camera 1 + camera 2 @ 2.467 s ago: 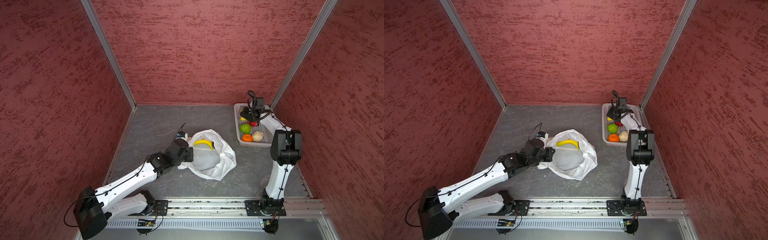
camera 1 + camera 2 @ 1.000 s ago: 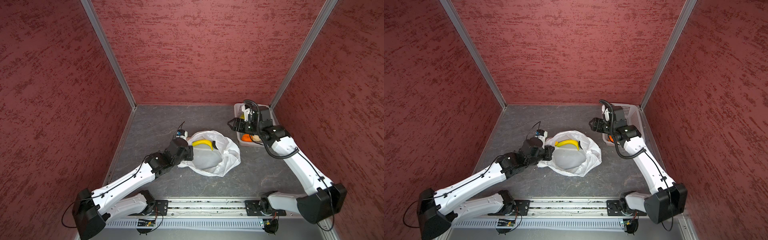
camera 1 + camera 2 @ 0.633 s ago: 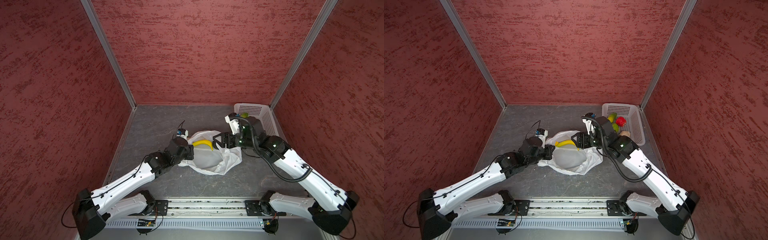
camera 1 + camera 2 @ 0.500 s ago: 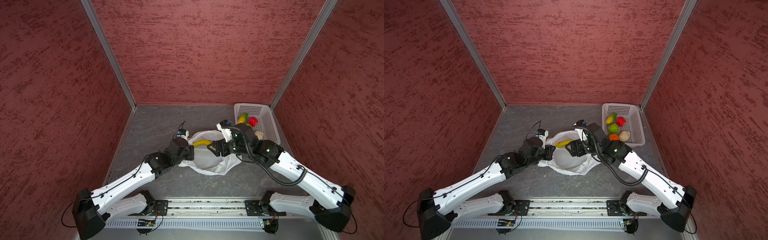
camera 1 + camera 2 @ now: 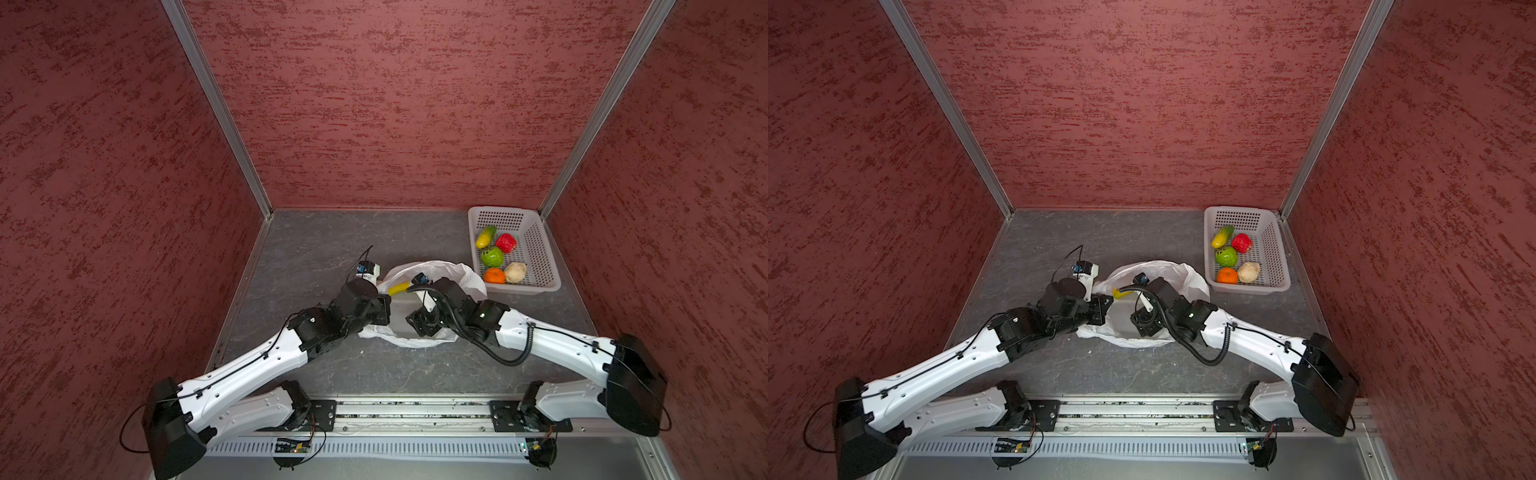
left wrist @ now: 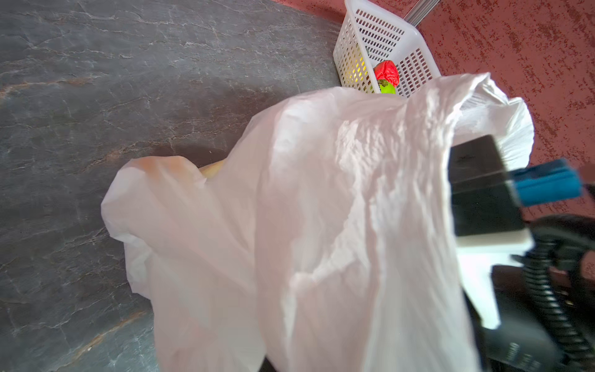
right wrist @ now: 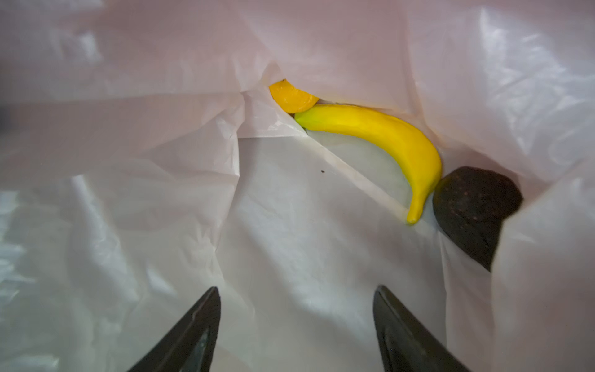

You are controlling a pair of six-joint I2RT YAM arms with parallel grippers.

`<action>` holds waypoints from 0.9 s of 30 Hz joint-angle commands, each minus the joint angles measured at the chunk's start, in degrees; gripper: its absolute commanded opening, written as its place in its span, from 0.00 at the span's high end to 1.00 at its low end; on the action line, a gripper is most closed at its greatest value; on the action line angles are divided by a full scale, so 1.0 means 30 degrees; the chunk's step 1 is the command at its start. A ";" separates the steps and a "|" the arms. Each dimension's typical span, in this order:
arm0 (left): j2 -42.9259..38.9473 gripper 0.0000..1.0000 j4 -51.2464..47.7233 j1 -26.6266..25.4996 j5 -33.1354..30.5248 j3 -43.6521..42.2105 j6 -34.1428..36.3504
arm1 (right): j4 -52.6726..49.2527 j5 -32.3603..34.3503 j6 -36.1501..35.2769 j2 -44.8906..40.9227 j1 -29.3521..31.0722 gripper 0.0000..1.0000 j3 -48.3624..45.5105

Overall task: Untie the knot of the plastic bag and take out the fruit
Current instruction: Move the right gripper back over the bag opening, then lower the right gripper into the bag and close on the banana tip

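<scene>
We cannot see the jaws of the left gripper (image 5: 385, 311): film of the plastic bag (image 6: 322, 225) bunches over them in the left wrist view, and the gripper's black body covers them in both top views. Of the right gripper (image 7: 296, 288) we see only two dark fingertips (image 7: 206, 322), cut by the picture's edge. A fold hides part of the dark fruit (image 7: 470, 206) and most of an orange-yellow piece (image 7: 289, 98). The right arm (image 5: 540, 340) covers most of the banana (image 5: 398, 288).

text: none legible | labels: none — signs: none
</scene>
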 commanded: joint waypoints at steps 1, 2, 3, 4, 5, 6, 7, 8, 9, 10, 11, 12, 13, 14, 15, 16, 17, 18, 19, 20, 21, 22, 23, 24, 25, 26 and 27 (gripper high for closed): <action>-0.0188 1.00 0.0436 -0.0186 -0.0101 -0.0043 -0.0293 | 0.2862 0.0225 -0.0901 0.0928 0.0085 0.24 -0.0534; -0.0150 1.00 0.0541 -0.0223 -0.0144 -0.0018 -0.0287 | 0.3173 0.0207 -0.0925 0.1357 0.0051 0.24 -0.0515; -0.0068 1.00 0.0689 -0.0257 -0.0149 -0.0028 -0.0266 | 0.3455 0.0194 -0.0938 0.1629 0.0058 0.24 -0.0415; -0.0023 1.00 0.0791 -0.0289 -0.0125 -0.0028 -0.0234 | 0.3737 0.0216 -0.0937 0.2362 0.0032 0.24 -0.0275; 0.0132 1.00 0.0852 -0.0326 -0.0064 -0.0015 -0.0200 | 0.4017 0.0241 -0.0807 0.2826 -0.0015 0.24 -0.0028; 0.0283 1.00 0.0883 -0.0369 0.0013 -0.0001 -0.0118 | 0.4266 0.0224 -0.0653 0.3258 -0.0065 0.24 0.0218; 0.0425 1.00 0.0887 -0.0413 0.0087 0.0000 -0.0096 | 0.4527 0.0278 -0.0521 0.3642 -0.0114 0.24 0.0450; 0.0572 1.00 0.0894 -0.0540 0.0168 -0.0045 -0.0082 | 0.4813 0.0522 -0.0258 0.4062 -0.0189 0.24 0.0681; 0.0668 1.00 0.0886 -0.0655 0.0204 -0.0111 -0.0082 | 0.4955 0.0949 0.0072 0.4515 -0.0276 0.24 0.0947; 0.0734 1.00 0.0897 -0.0771 0.0201 -0.0226 -0.0109 | 0.5040 0.1319 0.0301 0.4915 -0.0370 0.24 0.1205; 0.0744 1.00 0.0908 -0.0860 0.0186 -0.0373 -0.0188 | 0.5282 0.1587 0.0571 0.5240 -0.0461 0.24 0.1383; 0.0747 1.00 0.0939 -0.0962 0.0114 -0.0507 -0.0221 | 0.5617 0.1831 0.0809 0.5435 -0.0516 0.24 0.1434; 0.0727 1.00 0.0962 -0.1029 0.0034 -0.0653 -0.0282 | 0.6047 0.2016 0.1023 0.5578 -0.0599 0.24 0.1400; 0.0686 1.00 0.0943 -0.1113 -0.0053 -0.0737 -0.0336 | 0.6453 0.2234 0.1260 0.5702 -0.0658 0.24 0.1352; 0.0670 1.00 0.0945 -0.1125 -0.0105 -0.0817 -0.0390 | 0.6725 0.2435 0.1467 0.5811 -0.0730 0.24 0.1360; 0.0656 1.00 0.0916 -0.1143 -0.0176 -0.0851 -0.0432 | 0.6920 0.2682 0.1724 0.5956 -0.0801 0.24 0.1420; 0.0634 1.00 0.0955 -0.1151 -0.0224 -0.0909 -0.0475 | 0.7032 0.2829 0.1903 0.6152 -0.0899 0.24 0.1501; 0.0621 1.00 0.0957 -0.1142 -0.0253 -0.0915 -0.0481 | 0.7055 0.2928 0.2037 0.6331 -0.0980 0.24 0.1592; 0.0642 1.00 0.0943 -0.1138 -0.0294 -0.0910 -0.0491 | 0.6972 0.3138 0.2216 0.6592 -0.1064 0.24 0.1757; 0.0656 1.00 0.0981 -0.1126 -0.0305 -0.0869 -0.0468 | 0.6986 0.3214 0.2304 0.6818 -0.1183 0.23 0.1891; 0.0678 1.00 0.0988 -0.1139 -0.0315 -0.0878 -0.0464 | 0.6976 0.3308 0.2407 0.6996 -0.1251 0.23 0.1966; 0.0725 1.00 0.0990 -0.1140 -0.0355 -0.0850 -0.0462 | 0.6917 0.3527 0.2552 0.7164 -0.1329 0.22 0.2073; 0.0746 1.00 0.0944 -0.1130 -0.0360 -0.0805 -0.0419 | 0.6938 0.3576 0.2614 0.7285 -0.1426 0.20 0.2149; 0.0792 1.00 0.0981 -0.1132 -0.0349 -0.0749 -0.0420 | 0.6938 0.3618 0.2722 0.7377 -0.1493 0.20 0.2241; 0.0777 1.00 0.0977 -0.1132 -0.0356 -0.0740 -0.0424 | 0.6909 0.3706 0.2833 0.7467 -0.1575 0.19 0.2331; 0.0802 1.00 0.0987 -0.1127 -0.0356 -0.0733 -0.0430 | 0.6883 0.3777 0.2976 0.7563 -0.1676 0.19 0.2404; 0.0822 1.00 0.1003 -0.1143 -0.0356 -0.0681 -0.0379 | 0.6775 0.3886 0.3193 0.7641 -0.1768 0.19 0.2513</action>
